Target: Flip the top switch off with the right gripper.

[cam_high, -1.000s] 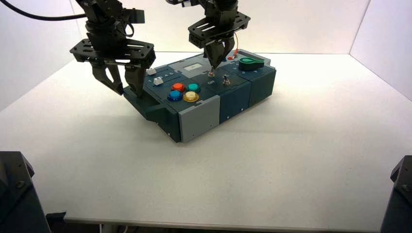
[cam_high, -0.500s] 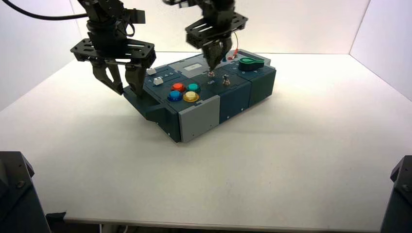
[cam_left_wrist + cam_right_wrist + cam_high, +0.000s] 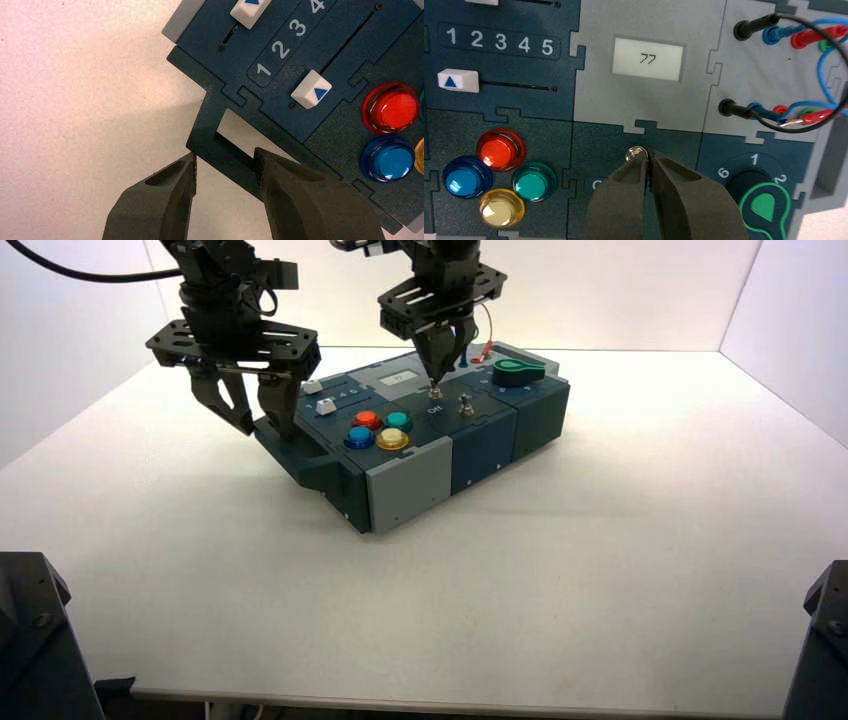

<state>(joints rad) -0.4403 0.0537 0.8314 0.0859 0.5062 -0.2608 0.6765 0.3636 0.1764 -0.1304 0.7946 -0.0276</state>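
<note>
Blue and grey, the box (image 3: 420, 440) sits turned on the white table (image 3: 600, 570) in the high view. The right gripper (image 3: 437, 375) points down over the middle of the box, its tips right at the top switch (image 3: 436, 392). A twin toggle (image 3: 465, 403) stands just beside that switch, at about 4 o'clock from it. Four round buttons (image 3: 378, 430) sit at about 8 o'clock from the switch. A green knob (image 3: 517, 370) sits at about 2 o'clock. The left gripper (image 3: 250, 420) hangs at the box's left end.

From the left wrist, the left gripper (image 3: 225, 167) has its jaws spread, with the dark handle (image 3: 220, 150) of the box between them. One finger (image 3: 280, 185) touches the handle. Two white sliders (image 3: 311, 89) sit by the numbers 1 to 4.

From the right wrist, the right gripper (image 3: 648, 161) has its jaws pressed together. The tips touch the silver top switch (image 3: 636, 153), which sits just beside them. A little screen (image 3: 648, 59) reads 77. Red, blue, green and yellow buttons (image 3: 500, 176) sit in a bunch. Wires (image 3: 804, 75) plug into the grey part.
</note>
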